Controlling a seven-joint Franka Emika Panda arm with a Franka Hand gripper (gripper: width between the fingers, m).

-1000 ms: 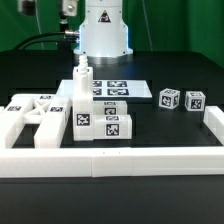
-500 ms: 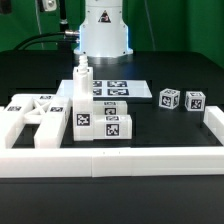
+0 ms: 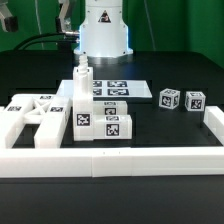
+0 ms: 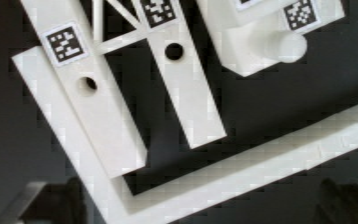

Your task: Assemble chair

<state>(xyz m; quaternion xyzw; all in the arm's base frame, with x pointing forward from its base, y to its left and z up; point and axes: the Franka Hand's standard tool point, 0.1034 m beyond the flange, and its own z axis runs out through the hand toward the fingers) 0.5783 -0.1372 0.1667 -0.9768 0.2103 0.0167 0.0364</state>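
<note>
The white chair parts lie by the front border wall [image 3: 120, 160]. A ladder-like frame [image 3: 30, 118] is at the exterior view's left. Tagged blocks [image 3: 100, 125] sit beside it, and an upright piece with a peg [image 3: 82, 85] stands beside them. Two small tagged cubes [image 3: 169, 99] lie at the right. The wrist view looks down on the frame's two bars with holes [image 4: 87, 100] and the peg piece [image 4: 265, 45]. My gripper [image 4: 194, 215] is high above them, open and empty, and only its dark fingertips [image 4: 51, 200] show. It is partly cut off at the top left of the exterior view.
The marker board [image 3: 115, 88] lies flat behind the parts, in front of the robot base [image 3: 105, 30]. The low white border wall also shows in the wrist view [image 4: 247, 165] as a corner below the bars. Cables hang at the back left.
The arm pieces at the top edge of the exterior view have shifted a little. The parts on the table have not moved.
</note>
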